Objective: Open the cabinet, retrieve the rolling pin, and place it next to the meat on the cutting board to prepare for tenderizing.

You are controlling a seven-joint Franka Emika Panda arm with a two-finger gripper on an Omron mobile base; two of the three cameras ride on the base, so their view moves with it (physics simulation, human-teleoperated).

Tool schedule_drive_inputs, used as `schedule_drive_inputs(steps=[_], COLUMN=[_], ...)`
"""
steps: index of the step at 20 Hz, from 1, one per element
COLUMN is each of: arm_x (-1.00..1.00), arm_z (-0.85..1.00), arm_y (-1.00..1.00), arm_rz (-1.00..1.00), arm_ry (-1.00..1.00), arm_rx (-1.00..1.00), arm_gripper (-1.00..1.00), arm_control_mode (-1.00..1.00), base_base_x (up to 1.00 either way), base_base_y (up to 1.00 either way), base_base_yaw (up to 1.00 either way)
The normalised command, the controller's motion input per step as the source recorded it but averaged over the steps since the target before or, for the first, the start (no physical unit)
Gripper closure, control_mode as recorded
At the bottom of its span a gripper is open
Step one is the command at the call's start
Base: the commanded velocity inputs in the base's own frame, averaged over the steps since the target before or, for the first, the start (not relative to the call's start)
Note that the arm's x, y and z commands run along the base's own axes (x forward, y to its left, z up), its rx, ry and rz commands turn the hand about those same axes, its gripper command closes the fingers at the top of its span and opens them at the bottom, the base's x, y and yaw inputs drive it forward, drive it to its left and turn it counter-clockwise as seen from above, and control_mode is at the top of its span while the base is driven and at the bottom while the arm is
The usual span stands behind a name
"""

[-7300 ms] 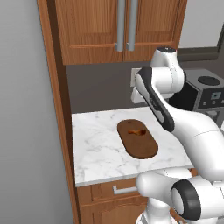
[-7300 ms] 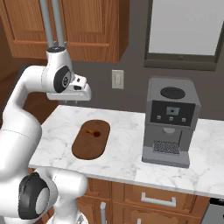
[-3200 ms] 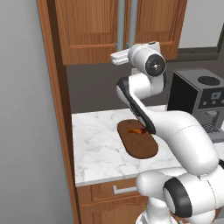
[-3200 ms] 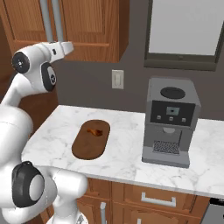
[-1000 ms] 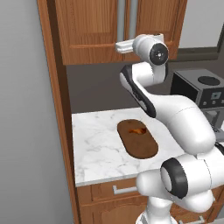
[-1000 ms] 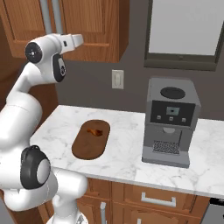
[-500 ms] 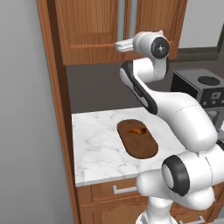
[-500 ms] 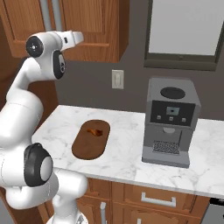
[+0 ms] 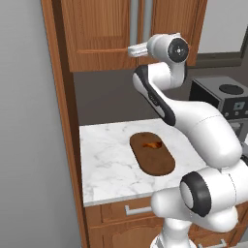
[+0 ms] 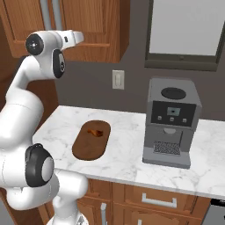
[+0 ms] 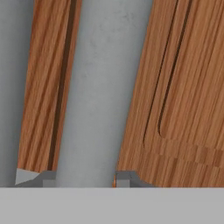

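The cabinet (image 9: 101,34) hangs above the counter with both doors closed. My gripper (image 9: 131,49) reaches to the lower end of its silver bar handles (image 9: 134,19). In the hand view the gripper (image 11: 84,177) has one bar handle (image 11: 100,87) between its fingertips (image 11: 124,178), which press against both sides of it. The same gripper (image 10: 80,38) shows in the right base view. On the counter lies the dark oval cutting board (image 9: 160,162) (image 10: 88,147) with the small orange-brown meat (image 9: 152,144) (image 10: 96,132) at its far end. The rolling pin is out of view.
A grey coffee machine (image 10: 171,123) stands on the marble counter (image 9: 106,160) to the right of the board. A tall wooden side panel (image 9: 60,121) borders the counter on the left. Drawers (image 10: 154,200) with short handles sit below.
The jaws have closed from wide open onto the cabinet's bar handle. The arm has barely shifted; the doors stay closed.
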Motion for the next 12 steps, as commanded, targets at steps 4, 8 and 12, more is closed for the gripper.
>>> schedule_drive_inputs(steps=[4,8,12], arm_x=[0.00,0.00,0.00], arm_z=[0.00,0.00,-0.03], arm_y=[0.11,0.00,0.00], arm_rz=[0.00,0.00,0.00], arm_ry=[0.00,0.00,0.00], arm_rx=[0.00,0.00,0.00], arm_gripper=[1.00,1.00,1.00], arm_control_mode=[-1.00,-1.00,-1.00], base_base_x=[0.00,0.00,0.00], base_base_y=[0.00,0.00,0.00], base_base_yaw=[0.00,0.00,0.00])
